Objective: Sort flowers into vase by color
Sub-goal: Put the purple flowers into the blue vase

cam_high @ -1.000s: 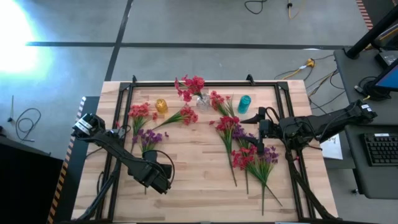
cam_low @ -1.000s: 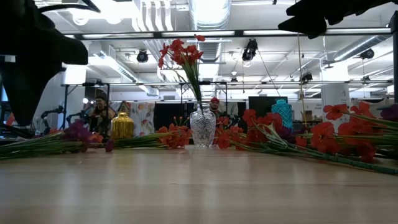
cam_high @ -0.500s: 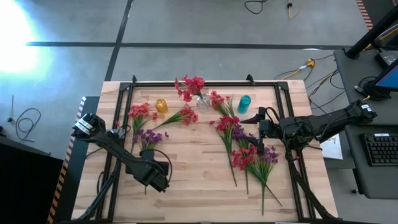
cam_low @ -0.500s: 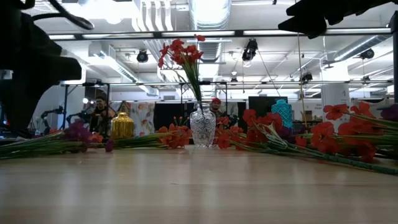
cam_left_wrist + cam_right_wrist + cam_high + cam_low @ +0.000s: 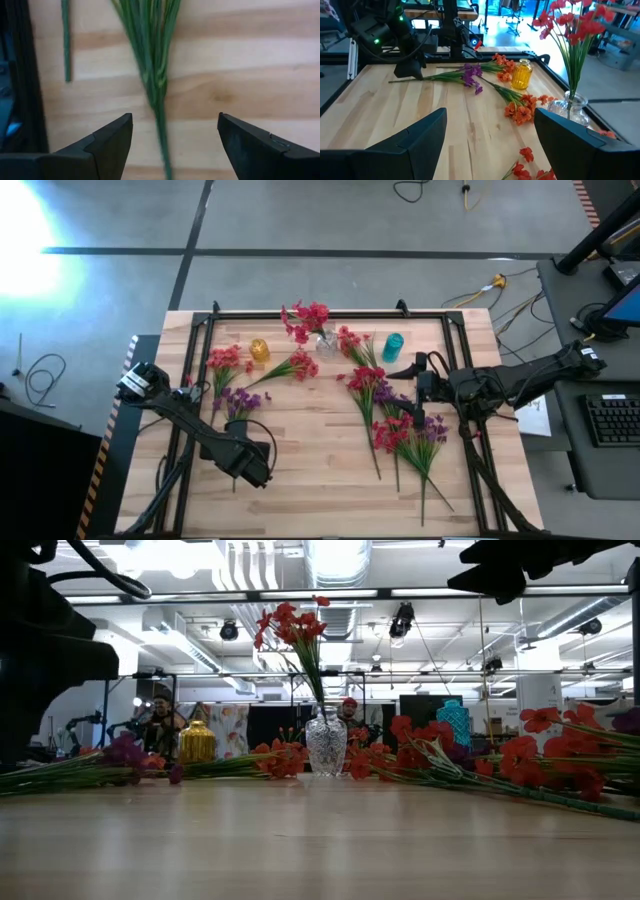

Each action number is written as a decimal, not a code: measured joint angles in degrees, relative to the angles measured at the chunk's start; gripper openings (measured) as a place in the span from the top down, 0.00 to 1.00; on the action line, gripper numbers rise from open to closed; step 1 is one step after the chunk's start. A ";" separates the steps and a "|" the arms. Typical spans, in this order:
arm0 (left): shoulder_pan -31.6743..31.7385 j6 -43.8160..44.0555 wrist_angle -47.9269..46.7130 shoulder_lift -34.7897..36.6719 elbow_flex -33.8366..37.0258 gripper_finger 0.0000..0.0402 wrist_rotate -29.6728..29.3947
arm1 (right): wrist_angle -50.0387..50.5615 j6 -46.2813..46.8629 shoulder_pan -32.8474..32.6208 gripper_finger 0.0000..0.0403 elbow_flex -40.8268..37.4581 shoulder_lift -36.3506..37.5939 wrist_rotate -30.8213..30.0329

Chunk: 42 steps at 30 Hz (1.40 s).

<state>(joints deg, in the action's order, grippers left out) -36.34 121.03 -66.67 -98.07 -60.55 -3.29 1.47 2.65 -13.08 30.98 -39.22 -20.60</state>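
Note:
A purple sprig [image 5: 237, 402] lies flat on the table's left half, its green stems [image 5: 152, 60] running toward the near edge. My left gripper [image 5: 250, 468] points down over those stems, open [image 5: 175, 125], one finger on each side, touching nothing. Red flowers [image 5: 308, 316] stand in the clear glass vase [image 5: 325, 343] at the far middle. A red sprig [image 5: 225, 363] and an orange sprig [image 5: 295, 367] lie near it. My right gripper [image 5: 400, 370] hovers open [image 5: 490, 120], high over a pile of red and purple sprigs [image 5: 395, 425] on the right.
A yellow vase [image 5: 260, 350] and a teal vase [image 5: 392, 346] flank the glass one. A black frame rail [image 5: 185, 410] runs along the table's edges, close to my left gripper [image 5: 20, 75]. A single loose stem [image 5: 66, 40] lies beside the purple sprig's stems.
My left gripper has sunk slightly toward the purple sprig's stems and tipped a little steeper, its fingers staying open. The flowers have not moved.

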 joint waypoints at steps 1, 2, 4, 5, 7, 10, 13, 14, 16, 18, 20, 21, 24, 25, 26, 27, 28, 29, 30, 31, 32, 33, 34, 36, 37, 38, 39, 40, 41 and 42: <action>0.00 -0.71 -0.34 0.02 -0.10 0.31 0.73 | 0.31 0.84 -0.01 0.28 0.00 0.00 0.00; 0.00 -1.30 -0.42 0.07 -0.13 0.31 0.96 | 0.62 1.50 -0.02 0.28 0.00 0.00 0.00; 0.00 -2.45 -0.40 0.16 -0.14 0.31 1.03 | 1.40 2.80 -0.01 0.28 0.00 0.00 0.00; 0.02 -2.90 -0.40 0.16 -0.16 0.31 1.01 | 1.68 3.30 0.00 0.28 0.00 0.00 0.00; 0.07 -3.62 -0.40 0.16 -0.42 0.31 1.50 | 1.68 3.37 -0.02 0.28 -0.02 0.00 0.00; 0.01 -5.49 -0.21 0.18 -1.51 0.31 4.21 | 1.92 3.35 -0.02 0.28 0.39 0.00 0.00; -0.02 -7.38 -0.18 0.18 -2.66 0.31 5.45 | 1.67 3.62 -0.02 0.28 1.06 0.00 0.00; -0.02 -8.41 -0.20 0.18 -3.11 0.31 5.39 | 1.67 4.37 0.00 0.28 1.34 0.00 0.00; -0.02 -10.74 -0.35 0.18 -3.86 0.31 4.39 | 1.47 7.05 0.00 0.28 1.92 -0.25 -0.01; 0.01 -14.63 -0.39 0.20 -4.72 0.31 2.12 | 1.30 10.23 0.00 0.28 2.46 -0.58 -0.03; 0.14 -22.17 0.09 0.27 -5.88 0.31 0.06 | 1.27 13.81 0.00 0.28 3.18 -1.56 -0.44; 0.34 -26.83 0.62 0.27 -6.51 0.31 -0.14 | 1.32 15.66 0.03 0.28 3.67 -2.16 -0.43; 1.01 -36.48 2.08 0.29 -8.36 0.31 -0.13 | 2.53 21.01 0.71 0.28 6.44 -4.63 -0.28; 1.24 -38.11 2.35 0.29 -9.16 0.31 -0.17 | 4.31 22.90 0.76 0.28 7.94 -5.41 0.11; 1.30 -39.53 2.96 0.31 -9.93 0.31 -0.32 | 6.90 24.62 0.76 0.28 9.51 -6.33 0.17; 1.34 -40.90 3.81 0.33 -10.65 0.31 -0.84 | 9.72 26.25 0.76 0.28 11.15 -7.42 0.95; 1.33 -42.40 4.54 0.33 -11.37 0.31 -2.20 | 12.64 27.60 0.75 0.28 12.74 -8.53 2.24; 1.19 -44.11 5.39 0.33 -11.99 0.31 -4.06 | 15.63 28.94 0.69 0.28 14.03 -9.78 3.96; 0.95 -46.32 6.64 0.33 -12.53 0.31 -6.34 | 18.52 30.57 0.47 0.28 14.93 -11.18 5.91; 0.69 -48.92 8.29 0.33 -13.03 0.31 -8.50 | 21.39 32.35 0.23 0.28 15.81 -12.58 7.82; 0.62 -52.43 10.21 0.33 -13.44 0.31 -10.41 | 23.88 34.66 -0.11 0.28 16.52 -13.95 9.79; 0.59 -56.14 11.97 0.33 -13.69 0.31 -11.50 | 26.06 37.43 -0.58 0.28 17.12 -15.46 11.52; 0.61 -59.63 14.11 0.35 -13.77 0.31 -12.02 | 28.11 40.67 -1.07 0.28 17.65 -16.94 13.27; 0.88 -65.62 17.89 0.35 -13.84 0.31 -12.15 | 31.46 46.84 -2.47 0.29 18.43 -19.96 16.03; 0.92 -68.01 18.88 0.35 -13.84 0.31 -12.20 | 32.46 49.64 -3.48 0.29 18.76 -21.53 16.60; 0.95 -70.07 19.40 0.35 -13.84 0.31 -12.24 | 33.08 52.03 -4.56 0.29 19.20 -23.07 16.63; 0.96 -71.79 19.46 0.35 -13.84 0.31 -12.29 | 33.23 53.89 -5.57 0.30 19.75 -24.58 16.57; 0.96 -73.11 19.49 0.35 -13.71 0.31 -12.47 | 33.18 55.17 -6.34 0.30 20.52 -26.10 16.46; 0.92 -74.28 19.31 0.35 -13.48 0.31 -12.92 | 33.08 56.19 -6.95 0.31 21.45 -27.66 16.27; 0.87 -75.34 19.14 0.35 -13.13 0.31 -13.46 | 32.96 56.81 -7.32 0.32 22.59 -29.30 15.94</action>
<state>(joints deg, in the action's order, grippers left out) -35.47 45.68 -47.53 -97.71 -73.68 -16.75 34.44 59.46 -20.40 53.57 -68.52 -4.66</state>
